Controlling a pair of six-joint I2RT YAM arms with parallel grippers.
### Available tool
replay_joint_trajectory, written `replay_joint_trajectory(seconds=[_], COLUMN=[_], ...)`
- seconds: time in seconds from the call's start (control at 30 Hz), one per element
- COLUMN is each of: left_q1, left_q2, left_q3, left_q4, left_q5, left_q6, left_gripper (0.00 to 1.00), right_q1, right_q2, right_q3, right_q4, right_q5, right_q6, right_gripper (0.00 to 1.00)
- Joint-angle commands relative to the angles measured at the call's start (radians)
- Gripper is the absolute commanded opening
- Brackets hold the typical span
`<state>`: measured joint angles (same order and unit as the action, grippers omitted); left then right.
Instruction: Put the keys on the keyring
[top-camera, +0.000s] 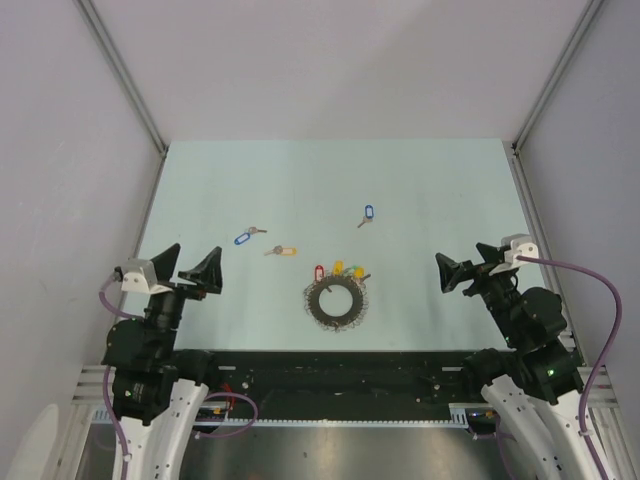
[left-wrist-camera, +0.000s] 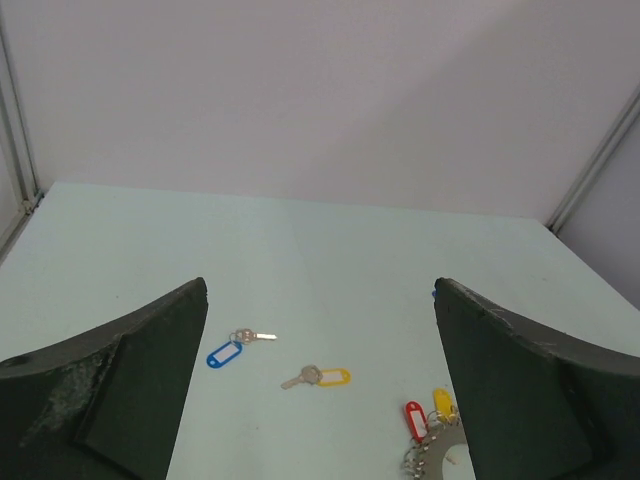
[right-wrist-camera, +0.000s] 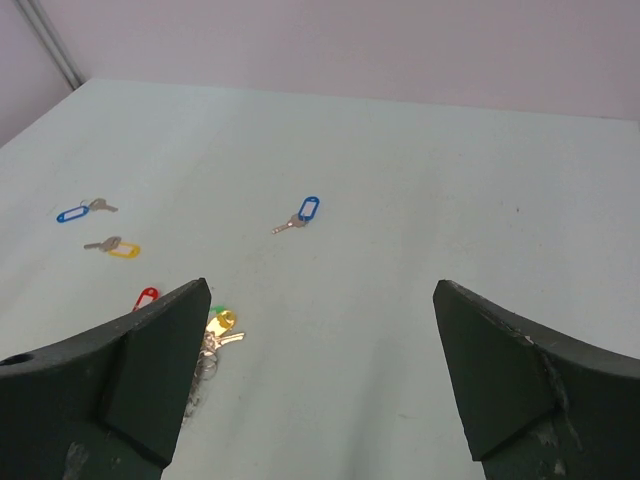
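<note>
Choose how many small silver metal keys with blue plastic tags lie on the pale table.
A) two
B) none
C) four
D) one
A: one blue-tagged silver key lies near the yellow-tagged key, and a second blue-tagged key lies farther back on the right, both apart from the large dark grey coiled-wire ring.

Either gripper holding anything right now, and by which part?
Nothing. The left gripper and right gripper both stand open and empty, apart from the keys and keyring.

Count: six keys (top-camera: 366, 216), each with a plastic tag: two blue, two yellow, one red, one green. One ring (top-camera: 320, 303) of coiled wire.
</note>
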<state>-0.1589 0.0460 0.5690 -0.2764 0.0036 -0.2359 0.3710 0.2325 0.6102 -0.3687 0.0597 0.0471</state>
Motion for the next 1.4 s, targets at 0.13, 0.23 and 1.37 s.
replay_joint_trajectory(seconds=[0.13, 0.23, 1.37], left_q1=[-0.056, -0.057, -0.056], left_q2=[0.051, 0.048, 0.189], left_q3=[0.011, 0.008, 0.035], left_q4=[0.006, 0.011, -0.106], left_q5=[0.002, 0.006, -0.054], left_q6=[0.01, 0.006, -0.072], left_gripper=[1.0, 1.0, 1.0], right_q1=[-0.023, -0.021, 0.16], right_q2=[-0.001, 0.008, 0.856], right_q3=[0.037, 0.036, -0.009], right_q4=[-0.012, -0.007, 0.229], right_q5=[0.031, 0.005, -0.317], right_q6=[0.0, 0.011, 0.411], right_gripper=[1.0, 1.0, 0.8])
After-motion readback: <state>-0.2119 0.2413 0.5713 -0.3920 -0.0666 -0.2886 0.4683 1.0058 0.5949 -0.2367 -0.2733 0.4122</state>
